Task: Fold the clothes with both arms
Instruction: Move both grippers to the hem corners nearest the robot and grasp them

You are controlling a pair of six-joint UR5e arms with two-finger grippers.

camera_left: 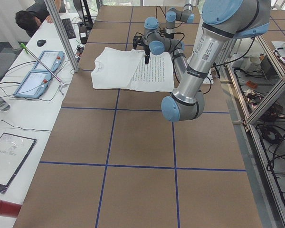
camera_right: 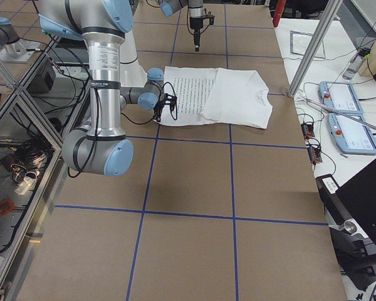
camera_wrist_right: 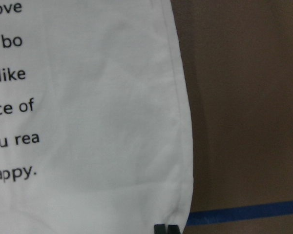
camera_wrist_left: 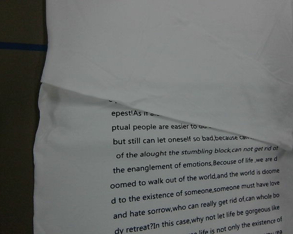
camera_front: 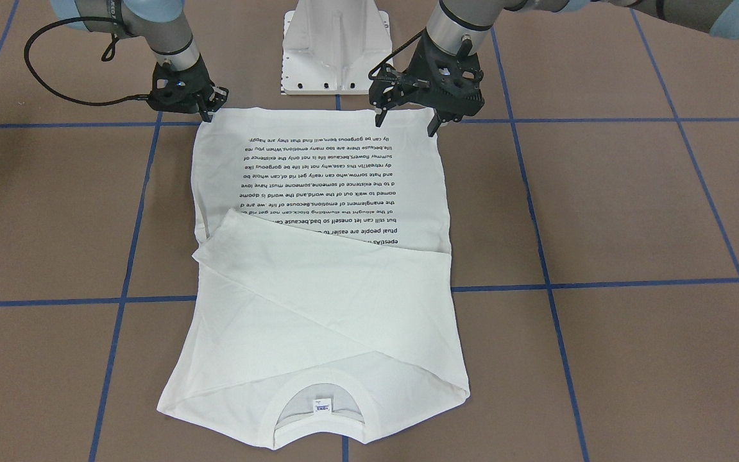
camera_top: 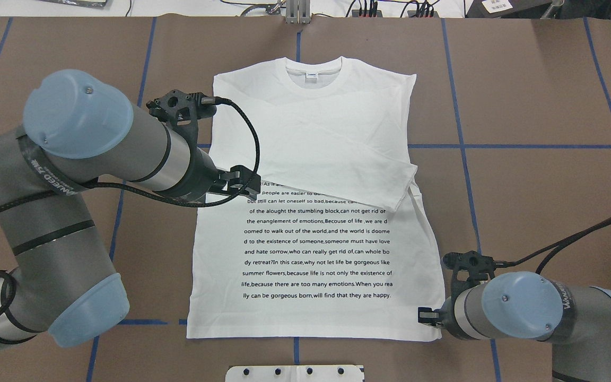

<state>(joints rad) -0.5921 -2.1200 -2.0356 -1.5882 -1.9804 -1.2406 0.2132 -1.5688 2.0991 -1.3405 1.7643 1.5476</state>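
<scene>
The white shirt lies flat on the brown table, printed text up, collar far from the robot, sleeves folded across the chest. It also shows in the overhead view. My left gripper is open and empty, held up above the shirt's left half; its wrist view looks down on the text and folded sleeve. My right gripper is low at the shirt's near right hem corner, fingertips together at the hem edge. They pinch the cloth.
The white pedestal base stands at the table's near edge by the hem. Blue tape lines cross the brown table. Beyond the far edge, a white desk with tablets, an aluminium post and a person.
</scene>
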